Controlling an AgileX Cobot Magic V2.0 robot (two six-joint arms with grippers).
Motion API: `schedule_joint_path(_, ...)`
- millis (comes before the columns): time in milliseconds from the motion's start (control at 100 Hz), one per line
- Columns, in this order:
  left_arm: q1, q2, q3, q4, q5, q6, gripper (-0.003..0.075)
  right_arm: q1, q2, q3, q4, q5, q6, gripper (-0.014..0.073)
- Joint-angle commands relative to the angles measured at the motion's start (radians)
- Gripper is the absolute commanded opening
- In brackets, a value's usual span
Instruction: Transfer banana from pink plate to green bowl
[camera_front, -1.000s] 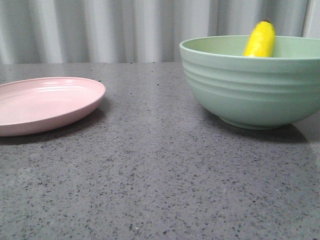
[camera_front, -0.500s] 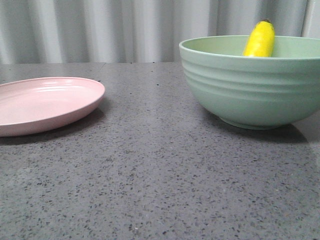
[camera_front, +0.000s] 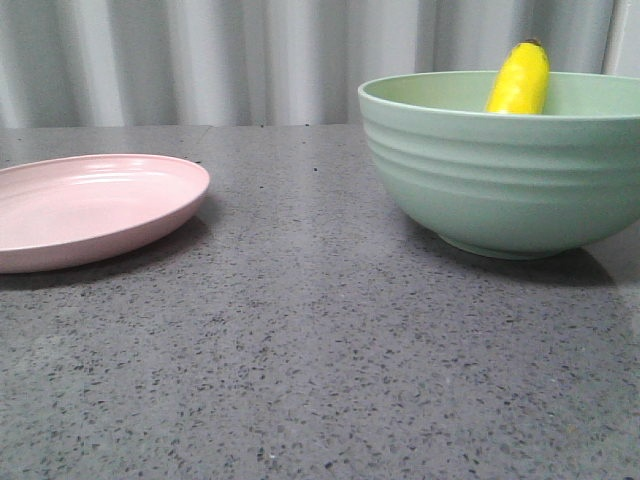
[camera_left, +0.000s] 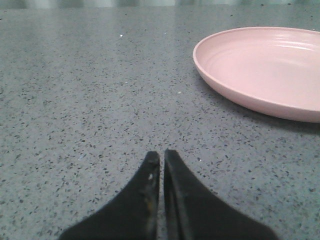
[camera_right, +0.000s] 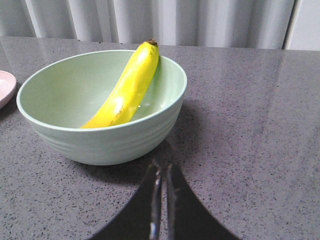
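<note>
The yellow banana (camera_right: 127, 90) lies inside the green bowl (camera_right: 110, 142), leaning on its wall with one tip over the rim; that tip shows in the front view (camera_front: 520, 78) above the bowl (camera_front: 500, 170). The pink plate (camera_front: 90, 205) sits bare at the left and also shows in the left wrist view (camera_left: 265, 70). My left gripper (camera_left: 161, 155) is shut and holds nothing, low over the table, short of the plate. My right gripper (camera_right: 162, 167) is shut and holds nothing, just in front of the bowl's foot. Neither gripper shows in the front view.
The grey speckled table (camera_front: 320, 350) runs under both dishes. A pale pleated curtain (camera_front: 250, 60) hangs behind the table's far edge. A sliver of the pink plate (camera_right: 4, 85) shows at the edge of the right wrist view.
</note>
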Motion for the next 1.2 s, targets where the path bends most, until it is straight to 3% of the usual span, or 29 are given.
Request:
schedule_joint_path(0, 0.001, -0.031, 0.026, -0.011, -0.035, -0.007, -0.0019, -0.003, 0.013, -0.011, -0.003, -0.078, -0.011, -0.0072)
schedule_joint_path(140, 0.001, -0.031, 0.026, -0.011, -0.035, -0.007, -0.0019, -0.041, 0.013, 0.069, -0.046, -0.225, -0.011, -0.0072)
schedule_joint_path(260, 0.001, -0.031, 0.026, -0.011, -0.035, -0.007, -0.0019, -0.123, 0.013, 0.213, -0.043, -0.561, -0.004, -0.0072)
schedule_joint_path(430, 0.001, -0.031, 0.026, -0.011, -0.035, -0.007, -0.0019, -0.215, 0.013, 0.43, -0.061, -0.97, 0.133, -0.0072)
schedule_joint_path(820, 0.001, -0.031, 0.026, -0.011, -0.037, -0.007, -0.0019, -0.256, -0.065, 0.432, -0.087, -0.397, 0.079, -0.0072)
schedule_joint_path(1190, 0.001, -0.031, 0.026, -0.011, -0.037, -0.007, -0.0019, -0.256, -0.065, 0.432, -0.085, -0.342, 0.069, -0.0072)
